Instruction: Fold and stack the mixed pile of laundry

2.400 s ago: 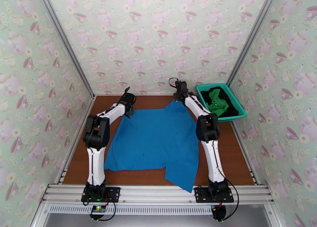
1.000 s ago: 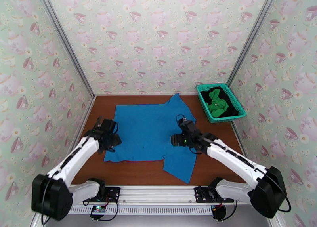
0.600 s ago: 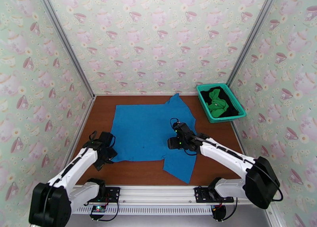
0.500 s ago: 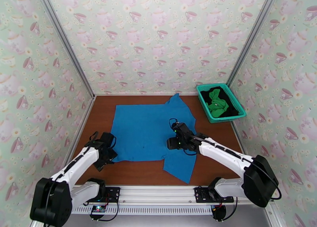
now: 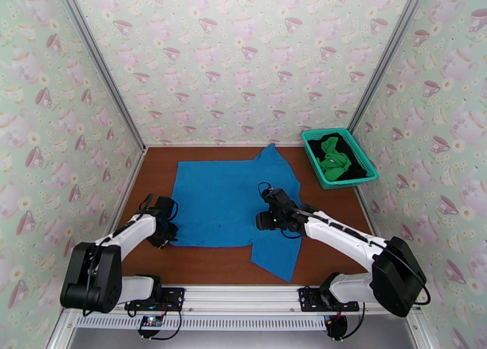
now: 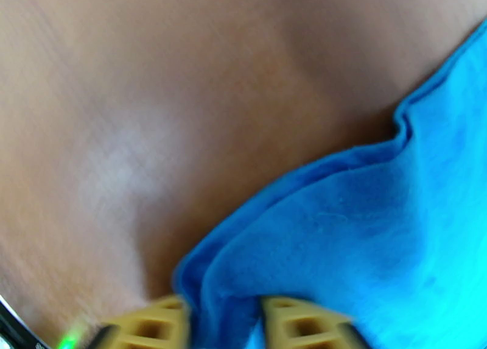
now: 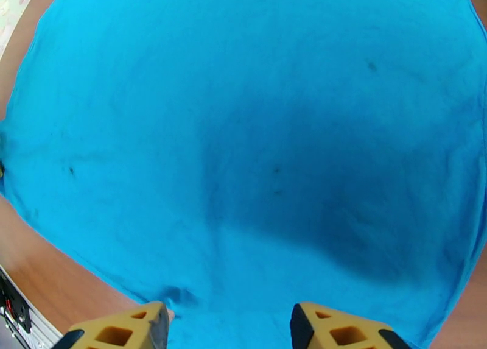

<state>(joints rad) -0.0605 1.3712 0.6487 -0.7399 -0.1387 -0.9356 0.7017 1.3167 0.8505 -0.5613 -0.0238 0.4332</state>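
Note:
The bright blue shirt (image 5: 225,198) lies spread flat in the middle of the brown table. At its front-left corner my left gripper (image 5: 168,236) is low on the table. The left wrist view shows the yellow fingers (image 6: 158,320) shut on a bunched fold of the blue shirt (image 6: 377,234). My right gripper (image 5: 260,220) hovers over the shirt's front middle. Its jaws stand open above the flat blue cloth (image 7: 243,131) with nothing between them. The green garment (image 5: 333,156) and the black one (image 5: 359,169) lie in the basket.
The teal lattice basket (image 5: 350,181) sits at the back right corner of the table. Bare brown table (image 5: 341,222) shows right of the shirt and along its front edge. Patterned walls enclose the back and both sides.
Both arms came back from the shirt's far edge to its near side. The left gripper slid to the front-left corner and shut on the cloth. The right gripper barely moved and narrowed slightly.

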